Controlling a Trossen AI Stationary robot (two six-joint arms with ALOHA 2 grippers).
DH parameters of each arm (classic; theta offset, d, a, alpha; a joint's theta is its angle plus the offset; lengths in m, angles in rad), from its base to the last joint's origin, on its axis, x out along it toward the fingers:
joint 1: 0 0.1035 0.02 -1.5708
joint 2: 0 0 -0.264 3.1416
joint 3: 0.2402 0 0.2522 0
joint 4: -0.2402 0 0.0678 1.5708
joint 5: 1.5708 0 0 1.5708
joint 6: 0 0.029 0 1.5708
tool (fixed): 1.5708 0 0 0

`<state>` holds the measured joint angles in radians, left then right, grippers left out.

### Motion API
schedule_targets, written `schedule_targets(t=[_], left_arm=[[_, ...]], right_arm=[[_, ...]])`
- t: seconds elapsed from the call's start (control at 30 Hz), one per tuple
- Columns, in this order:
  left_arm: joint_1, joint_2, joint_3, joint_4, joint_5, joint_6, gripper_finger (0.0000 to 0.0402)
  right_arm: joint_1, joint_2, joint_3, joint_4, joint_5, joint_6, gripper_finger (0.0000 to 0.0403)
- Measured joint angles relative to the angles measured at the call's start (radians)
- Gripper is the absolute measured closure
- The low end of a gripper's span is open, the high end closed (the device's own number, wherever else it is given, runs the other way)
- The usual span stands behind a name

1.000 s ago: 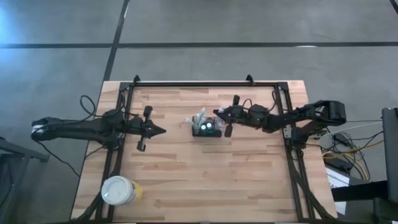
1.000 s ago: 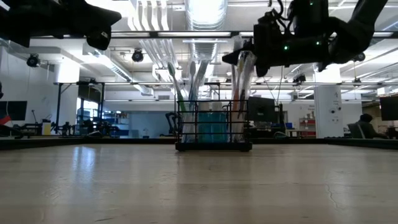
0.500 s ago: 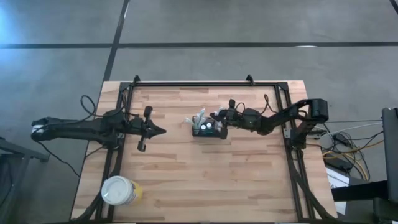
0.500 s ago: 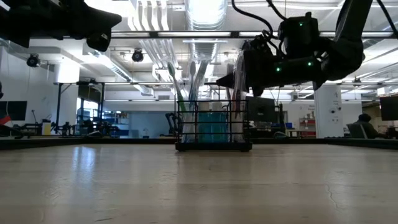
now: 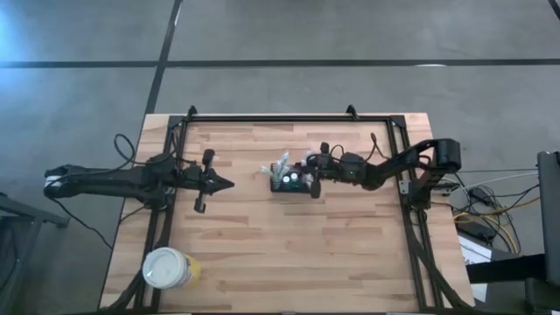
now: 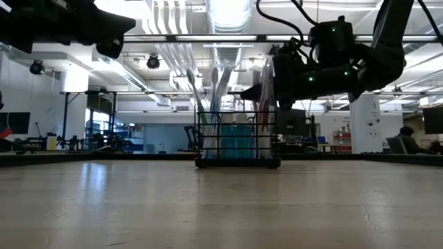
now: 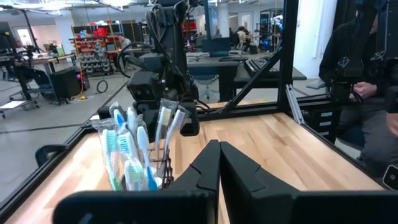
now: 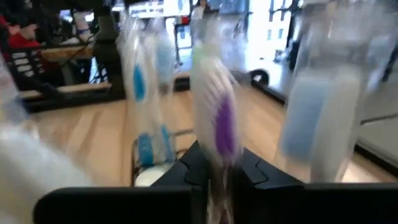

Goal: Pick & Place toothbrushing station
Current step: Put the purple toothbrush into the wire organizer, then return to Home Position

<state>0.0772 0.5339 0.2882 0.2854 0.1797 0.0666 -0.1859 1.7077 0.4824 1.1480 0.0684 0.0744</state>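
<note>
- Toothbrushing station [image 5: 292,181] stands upright near the middle of the wooden surface [image 5: 289,254], its black slatted frame holding several toothbrushes [image 7: 134,149].
- Right end effector [image 5: 312,173] sits at the station's right end, above the rack in the low view; its fingers are pressed together on a purple-marked toothbrush [image 8: 222,121].
- Left end effector [image 5: 224,184] hovers well apart on the station's left, fingers pressed together, holding nothing.
- Yellow cup [image 5: 167,268] with a white lid stands near the surface's front-left corner.

Grey floor [image 5: 289,35], dark seams; bright ceiling lights [image 6: 228,10]; shelving [image 7: 93,43] behind.
</note>
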Motion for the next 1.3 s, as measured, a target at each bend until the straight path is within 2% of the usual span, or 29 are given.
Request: schedule_targets(t=[0.33, 0.6, 0.77, 0.97, 1.2, 1.3], left_arm=[[0.000, 0.000, 0.000, -0.018, -0.018, 0.003, 0.0388], [0.000, 0.000, 0.000, -0.017, -0.022, 0.010, 0.0388], [0.000, -0.004, 0.004, -0.026, -0.025, 0.021, 0.0387], [0.000, -0.028, 0.047, -0.130, -0.039, 0.072, 0.0387], [0.002, -0.061, 0.135, -0.338, -0.290, 0.204, 0.0395], [0.017, -0.073, 0.155, -0.366, -0.318, 0.247, 0.0397]], right_arm=[[0.012, -0.031, -0.002, -0.008, -0.021, 0.031, 0.0264], [0.016, -0.144, -0.002, -0.120, -0.019, 0.030, 0.0215], [0.016, -0.246, -0.002, -0.180, -0.016, 0.000, 0.0207], [0.016, -0.445, -0.002, -0.377, -0.016, -0.065, 0.0207], [0.016, -0.719, -0.002, -0.650, -0.016, -0.120, 0.0222], [0.016, -0.835, -0.008, -0.737, -0.018, -0.149, 0.0256]])
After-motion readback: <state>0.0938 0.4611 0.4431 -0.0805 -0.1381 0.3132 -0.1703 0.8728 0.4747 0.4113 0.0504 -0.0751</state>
